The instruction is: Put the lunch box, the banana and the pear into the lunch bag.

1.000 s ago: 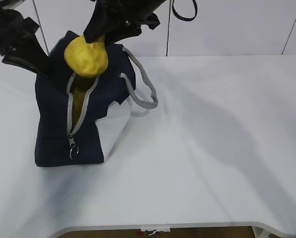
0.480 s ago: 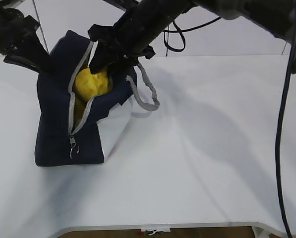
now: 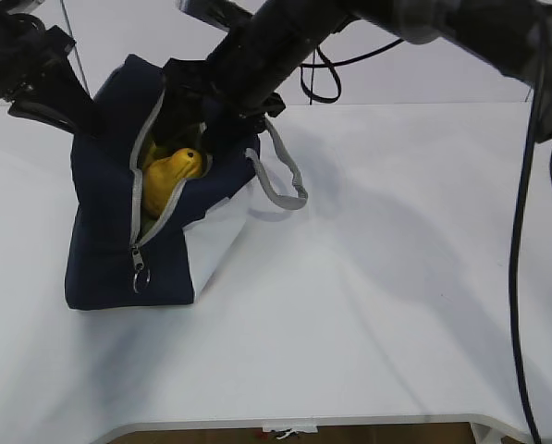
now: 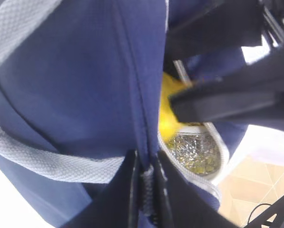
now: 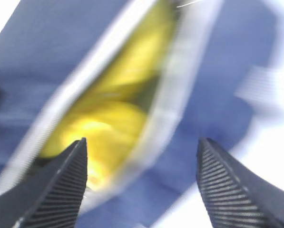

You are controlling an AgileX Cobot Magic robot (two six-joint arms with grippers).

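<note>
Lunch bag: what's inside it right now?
Through the lunch bag's open zipper, yellow fruit shows, probably the pear. Everything deeper, including any lunch box, is hidden by fabric and the right gripper.

Navy lunch bag (image 3: 109,231) unzipped, upright; yellow pear (image 3: 176,166) inside opening, below spread right fingers (image 5: 61,185); banana (image 5: 137,52) behind, blurred.

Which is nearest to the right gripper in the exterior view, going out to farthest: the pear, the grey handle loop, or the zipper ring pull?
From the right gripper, which is over the lunch bag:
1. The pear, just below it in the bag's mouth.
2. The grey handle loop, to its right, hanging over the bag's side.
3. The zipper ring pull, lowest, at the bag's near end.
</note>
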